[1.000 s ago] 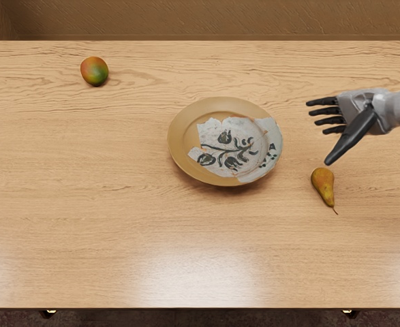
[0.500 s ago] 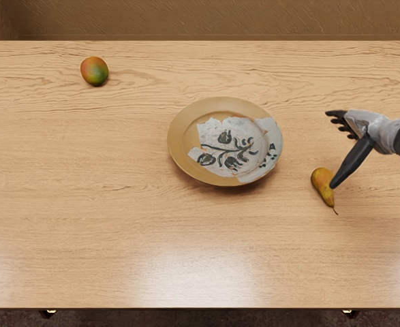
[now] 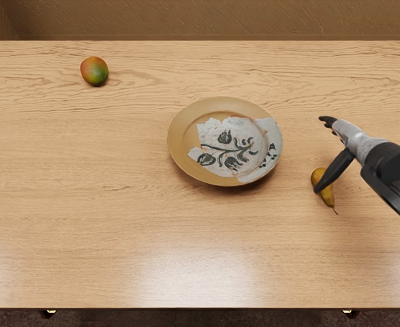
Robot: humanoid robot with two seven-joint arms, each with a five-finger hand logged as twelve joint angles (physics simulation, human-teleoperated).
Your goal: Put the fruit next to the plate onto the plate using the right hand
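Hovering at pear (image 3: pixel 328 195): right hand (image 3: pixel 348 142), fingers spread, nothing gripped. Thumb crosses pear in view; contact uncertain. Pear lies on table (image 3: pixel 118 204), just right of plate (image 3: pixel 179 136), clear of rim. No fruit on plate. Judged status: approach done. Remaining: grasp, lift, carry, release. Mango (image 3: pixel 94 70) well apart, not target.

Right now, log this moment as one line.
phase: pre-grasp | right hand: open, over pear | pear: on table, right of plate, not on it
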